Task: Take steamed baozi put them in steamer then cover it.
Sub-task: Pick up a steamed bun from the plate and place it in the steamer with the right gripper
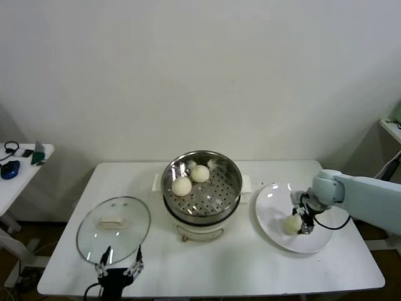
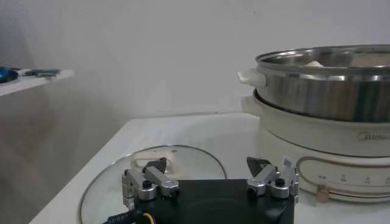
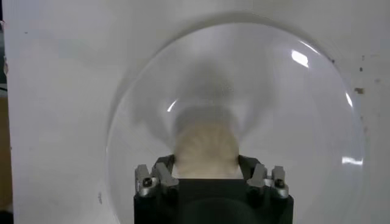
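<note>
The steel steamer (image 1: 235,188) stands mid-table on its cream base, uncovered, with two pale baozi (image 1: 182,185) (image 1: 200,173) on its perforated tray. A third baozi (image 1: 292,223) rests on the white plate (image 1: 276,213) at the right. My right gripper (image 1: 302,221) is down on the plate, its fingers pressed against both sides of that baozi (image 3: 206,146); it also shows in the right wrist view (image 3: 206,167). My left gripper (image 1: 123,252) is open and empty at the table's front left, just in front of the glass lid (image 1: 128,213).
The glass lid (image 2: 109,189) lies flat on the table left of the steamer (image 2: 329,91), cream handle up. A side table (image 1: 19,169) with small items stands far left. The plate (image 3: 292,122) sits near the table's right edge.
</note>
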Controlling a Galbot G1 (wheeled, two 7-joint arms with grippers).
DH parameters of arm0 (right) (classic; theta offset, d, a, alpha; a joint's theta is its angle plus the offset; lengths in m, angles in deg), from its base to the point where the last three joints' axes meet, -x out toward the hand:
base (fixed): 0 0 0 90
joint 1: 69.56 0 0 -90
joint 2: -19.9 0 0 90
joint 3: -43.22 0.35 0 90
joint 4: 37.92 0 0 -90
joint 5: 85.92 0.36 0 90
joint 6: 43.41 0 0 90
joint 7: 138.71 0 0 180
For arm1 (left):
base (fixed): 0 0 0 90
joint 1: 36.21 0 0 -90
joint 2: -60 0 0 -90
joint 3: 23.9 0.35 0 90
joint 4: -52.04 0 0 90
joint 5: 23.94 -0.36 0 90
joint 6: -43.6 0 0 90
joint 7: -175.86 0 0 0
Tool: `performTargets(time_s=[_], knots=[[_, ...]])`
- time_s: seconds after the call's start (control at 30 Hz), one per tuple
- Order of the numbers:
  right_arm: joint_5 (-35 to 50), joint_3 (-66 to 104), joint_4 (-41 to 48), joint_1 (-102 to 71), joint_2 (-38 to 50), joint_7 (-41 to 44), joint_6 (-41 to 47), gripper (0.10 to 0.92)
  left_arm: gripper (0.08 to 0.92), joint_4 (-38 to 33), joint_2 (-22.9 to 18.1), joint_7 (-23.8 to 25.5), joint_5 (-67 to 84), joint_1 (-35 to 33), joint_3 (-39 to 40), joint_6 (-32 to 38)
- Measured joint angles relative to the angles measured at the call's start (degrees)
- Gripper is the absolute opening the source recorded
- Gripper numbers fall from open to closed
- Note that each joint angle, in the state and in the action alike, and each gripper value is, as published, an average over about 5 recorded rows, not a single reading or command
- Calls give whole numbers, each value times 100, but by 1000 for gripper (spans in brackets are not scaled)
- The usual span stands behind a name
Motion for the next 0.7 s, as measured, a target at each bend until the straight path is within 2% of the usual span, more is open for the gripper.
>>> performTargets(time_s=[0.3,0.7], knots=[[283,-609,-92,1303,-269,461,-632,696,823,-64,-46,-1,-90,-50,11,2],[805,-966,-323,3420,-1491,999,-2547,696,823,-91,-99,-8,-161,-47,-1,8]])
